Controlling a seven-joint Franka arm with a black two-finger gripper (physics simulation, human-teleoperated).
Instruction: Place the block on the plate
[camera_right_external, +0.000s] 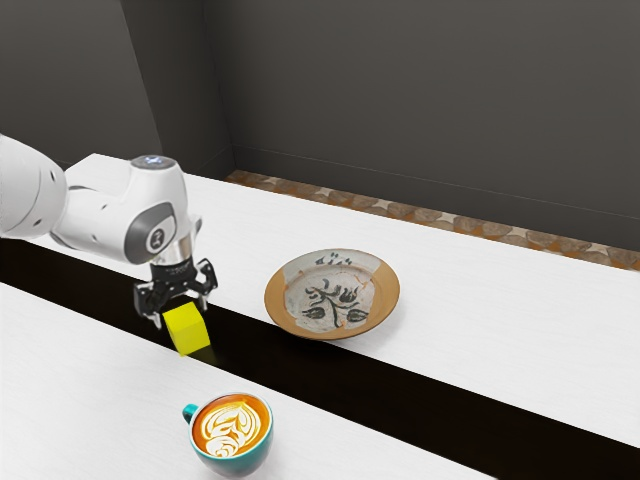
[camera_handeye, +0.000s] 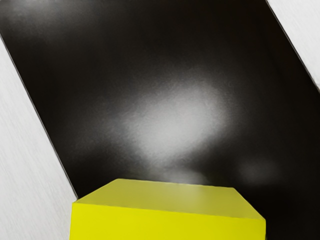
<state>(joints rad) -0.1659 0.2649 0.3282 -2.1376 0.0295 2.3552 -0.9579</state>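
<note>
The yellow block (camera_right_external: 187, 331) is at the lower end of the black gripper (camera_right_external: 181, 313), against the dark strip (camera_right_external: 270, 358) and apart from the brown-rimmed plate (camera_right_external: 373, 316). Whether the gripper grasps it (so close together) I cannot tell.

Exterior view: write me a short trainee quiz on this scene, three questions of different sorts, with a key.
1. What colour is the block at the gripper?
2. True or false: the block is off the plate.
3. Which has a teal handle?
a) block
b) cup
c) plate

Key: 1. yellow; 2. true; 3. b
</note>
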